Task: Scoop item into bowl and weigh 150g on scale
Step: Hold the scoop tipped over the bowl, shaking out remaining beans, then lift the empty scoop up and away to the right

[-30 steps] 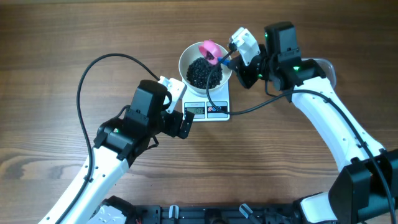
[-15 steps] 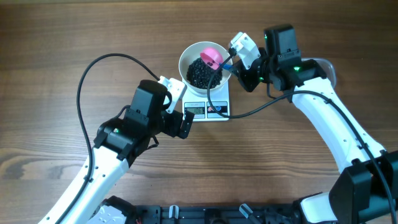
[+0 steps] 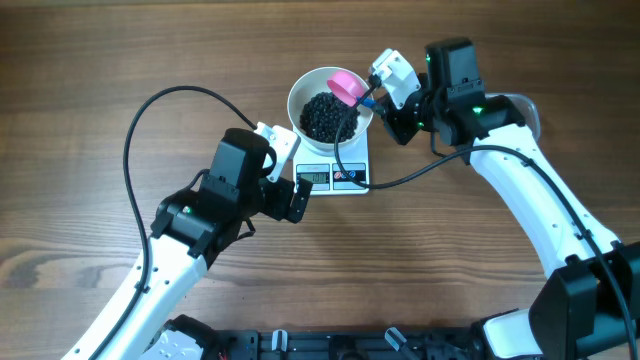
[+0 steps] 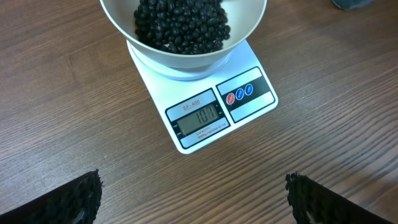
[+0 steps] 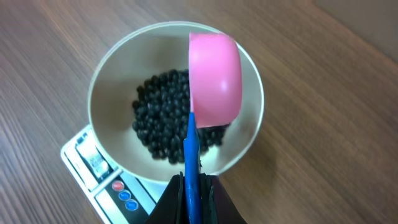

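Note:
The white bowl point(image 3: 303, 92) stands on the small white scale point(image 3: 350, 178) and holds a heap of shiny black beans, the item point(image 3: 326, 116). My right gripper point(image 3: 380, 108) is shut on the blue handle point(image 5: 191, 146) of a pink scoop point(image 5: 214, 73). The scoop hangs over the far right of the bowl point(image 5: 104, 81), its rounded back towards the wrist camera, above the beans point(image 5: 158, 124). My left gripper point(image 4: 194, 200) stands wide open over bare wood just in front of the scale point(image 4: 249, 109), with nothing between its fingers point(image 4: 69, 198). The scale's display is lit.
A black cable point(image 3: 338, 152) runs from the right arm across the scale's top. A pale object point(image 3: 522, 105) lies partly hidden under the right arm. A dark rack point(image 3: 330, 345) lines the near table edge.
The pink scoop has turned over the bowl and shifted slightly towards its far right rim. The left arm has not moved.

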